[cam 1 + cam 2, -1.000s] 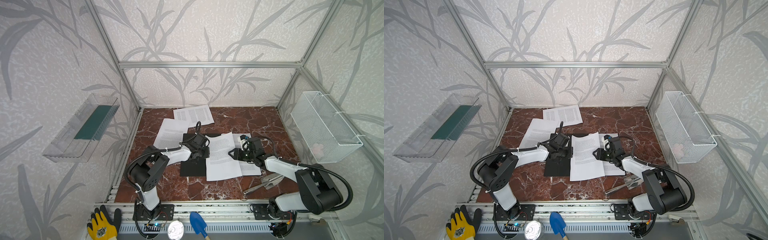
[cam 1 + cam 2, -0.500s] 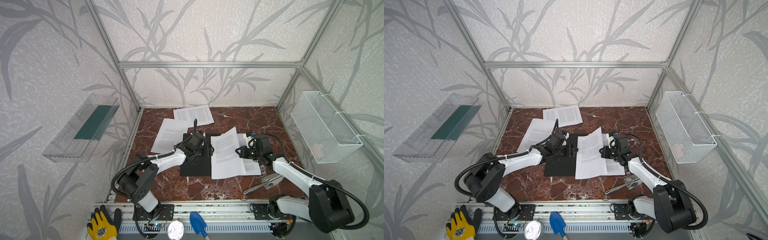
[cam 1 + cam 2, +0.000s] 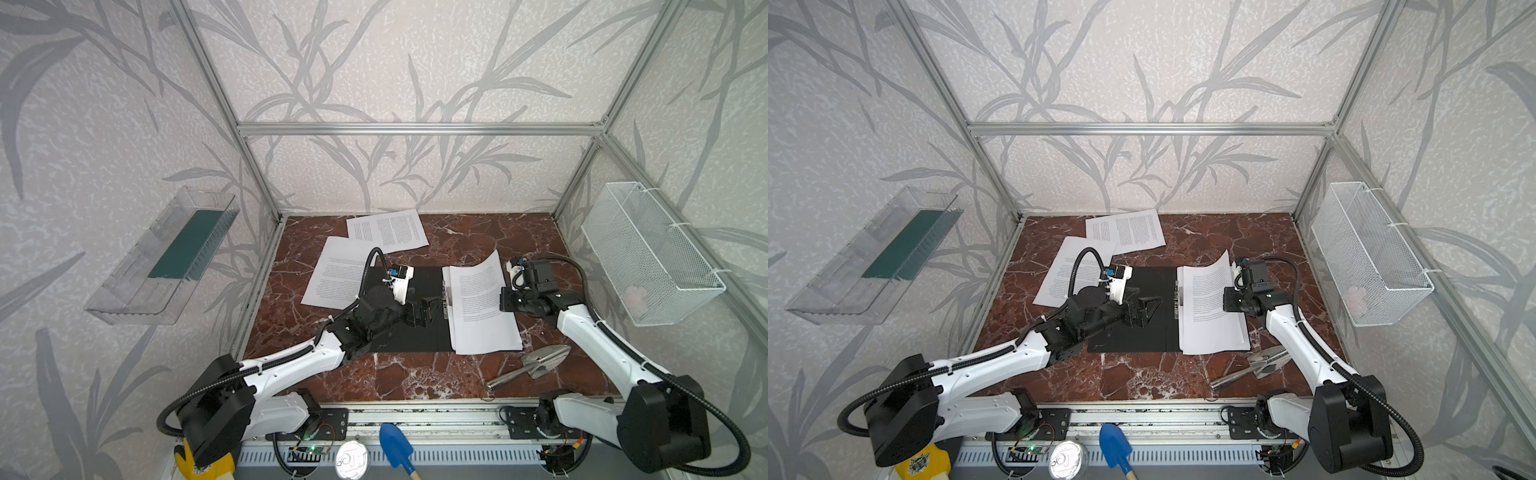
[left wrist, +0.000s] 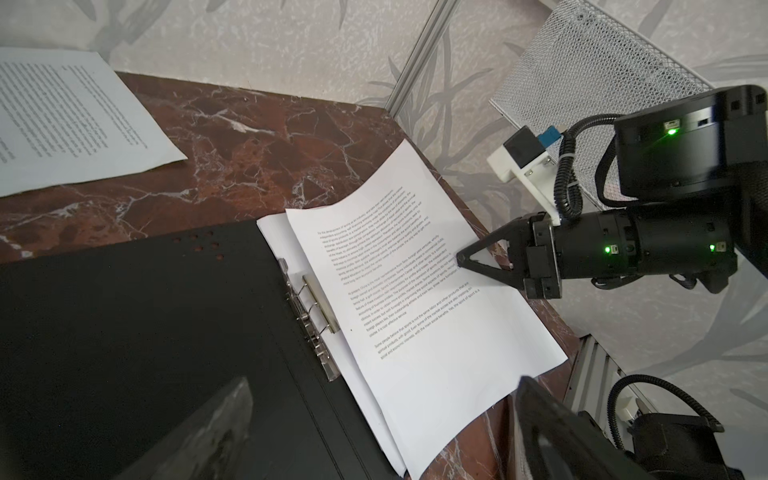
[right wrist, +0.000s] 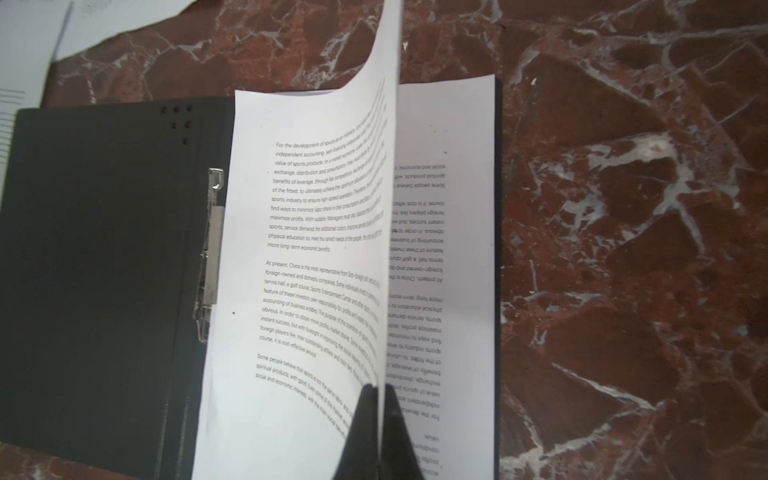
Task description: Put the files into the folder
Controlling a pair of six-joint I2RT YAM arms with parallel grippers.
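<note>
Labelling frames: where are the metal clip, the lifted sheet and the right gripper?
metal clip (image 4: 320, 303): left wrist view, middle of its bar.
lifted sheet (image 5: 311, 249): right wrist view, printed middle.
right gripper (image 4: 459, 259): left wrist view, shut tips on sheet's edge.

A robot lab cell: aluminium frame (image 3: 419, 129), wallpapered panels (image 3: 415, 62).

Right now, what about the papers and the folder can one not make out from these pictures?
- Sheet count below the lifted sheet: edges of the stack too thin, every view.
- Outer face of the folder: turned down against the table, every view.
- Pink object in the wire basket: blurred behind mesh, both top views.
</note>
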